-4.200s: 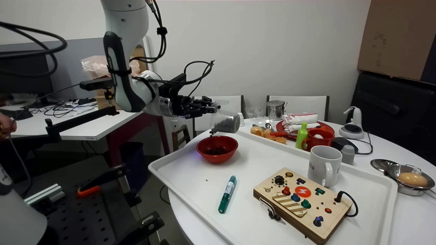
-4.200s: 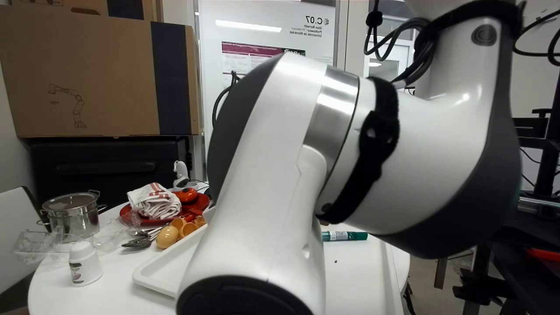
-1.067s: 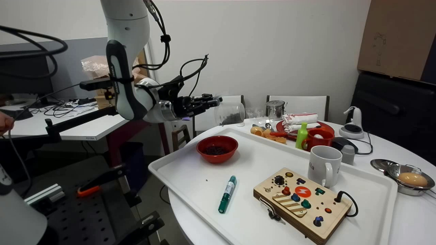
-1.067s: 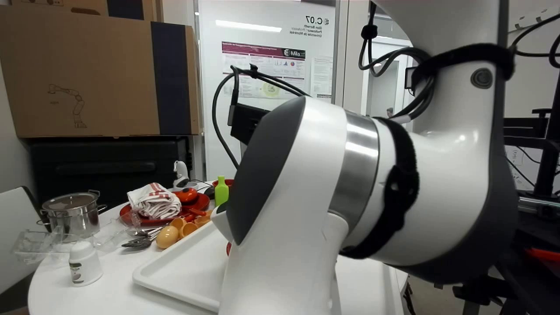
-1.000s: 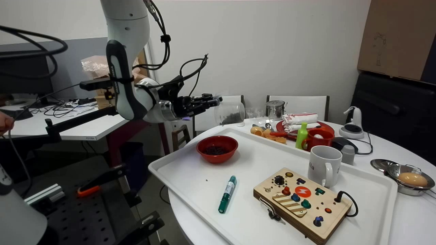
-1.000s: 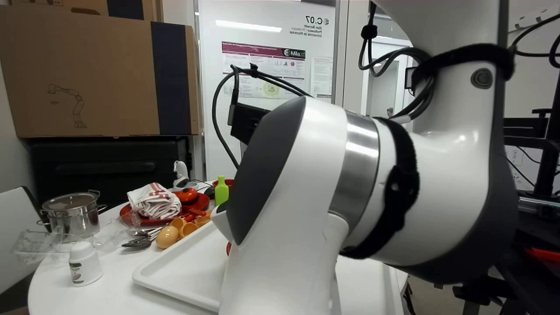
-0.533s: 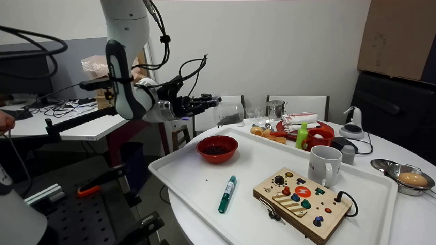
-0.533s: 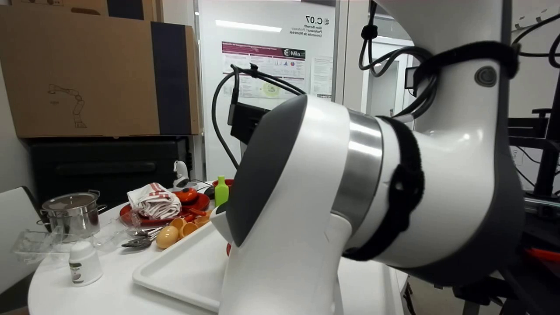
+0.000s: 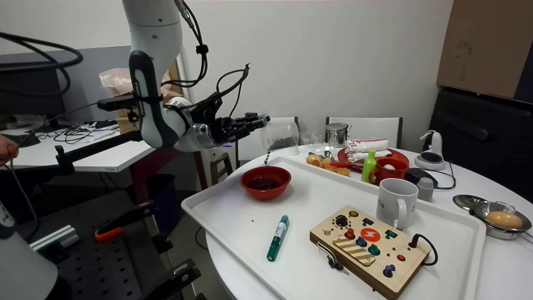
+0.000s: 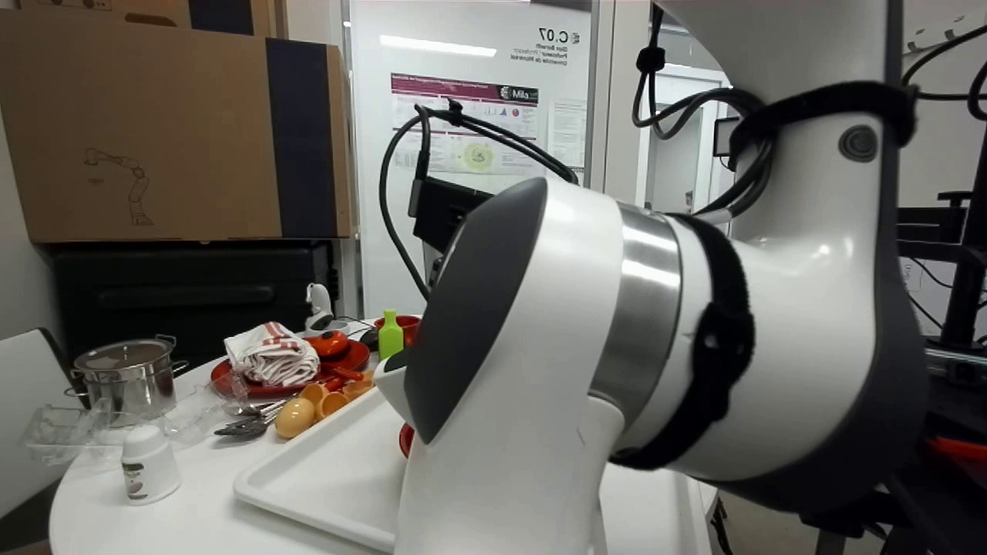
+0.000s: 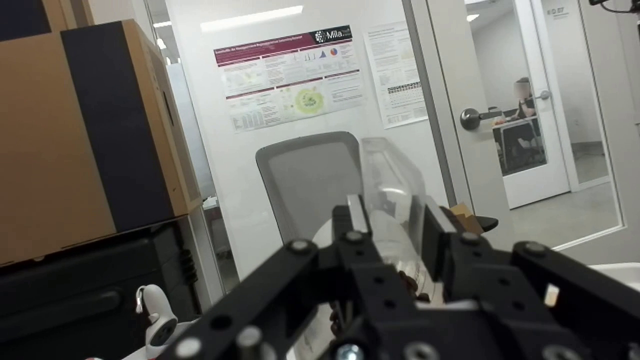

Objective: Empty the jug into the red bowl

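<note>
Gripper (image 11: 396,217) pinching clear jug (image 9: 279,133), mid-frame in exterior view. Jug held tipped over, dark beans (image 9: 282,143) inside, more strung in midair below its lower left edge, above red bowl (image 9: 268,194). Bowl on white tray (image 9: 227,216), just below mid-frame, holding dark beans too.

In an exterior view the arm (image 10: 513,370) hides all but a sliver of the red bowl (image 10: 406,439) at lower centre. The hand (image 11: 398,215) partly covers the jug (image 11: 392,240) in the wrist view. Both exterior views crop the tray (image 9: 325,191) below.
</note>
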You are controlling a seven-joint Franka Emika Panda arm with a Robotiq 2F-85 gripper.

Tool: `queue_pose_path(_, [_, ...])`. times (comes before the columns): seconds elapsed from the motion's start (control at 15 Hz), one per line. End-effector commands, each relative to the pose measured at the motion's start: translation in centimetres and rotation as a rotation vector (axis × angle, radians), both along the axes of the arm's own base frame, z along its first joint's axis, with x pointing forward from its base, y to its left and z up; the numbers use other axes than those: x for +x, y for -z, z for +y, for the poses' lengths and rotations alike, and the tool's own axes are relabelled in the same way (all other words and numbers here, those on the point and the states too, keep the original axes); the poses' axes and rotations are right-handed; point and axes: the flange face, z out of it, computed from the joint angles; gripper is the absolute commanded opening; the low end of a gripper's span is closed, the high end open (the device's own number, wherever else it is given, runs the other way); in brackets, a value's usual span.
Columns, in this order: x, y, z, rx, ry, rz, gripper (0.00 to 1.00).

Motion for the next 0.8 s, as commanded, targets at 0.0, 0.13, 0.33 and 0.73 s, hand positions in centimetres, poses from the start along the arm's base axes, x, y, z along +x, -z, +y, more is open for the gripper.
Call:
queue_pose_path(0.0, [-0.19,0.3,0.13,-0.045,-0.02,-0.042,0.07])
queue_pose_path(0.13, [-0.29,0.36,0.1,-0.054,-0.022,-0.048,0.07])
queue_pose_path(0.33, [-0.45,0.48,0.08,-0.065,-0.025,-0.056,0.07])
queue_pose_path(0.73, [-0.44,0.28,0.02,-0.078,-0.025,-0.068,0.07])
